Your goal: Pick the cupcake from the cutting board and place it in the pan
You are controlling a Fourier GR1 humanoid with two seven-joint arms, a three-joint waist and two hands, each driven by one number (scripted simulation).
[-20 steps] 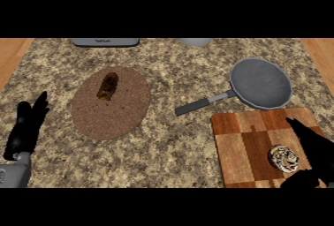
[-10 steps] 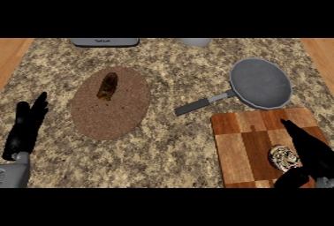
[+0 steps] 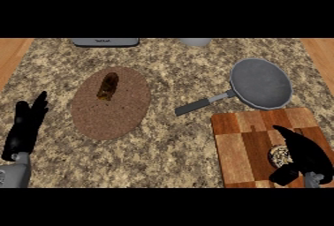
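Across the whole view we see the speckled desk (image 3: 176, 132). At four o'clock lies our cutting board (image 3: 244, 150); at nine o'clock a round brown mat (image 3: 114, 114) carries a small brown item (image 3: 108, 86). At two o'clock sits the grey pan (image 3: 261, 83), handle toward the centre. Our right hand (image 3: 303, 152) curls over the cupcake (image 3: 279, 155) on the board. Our left hand (image 3: 26, 126) rests at eight o'clock, fingers straight.

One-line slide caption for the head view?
Right hand closes around the cupcake on the cutting board, near the pan.
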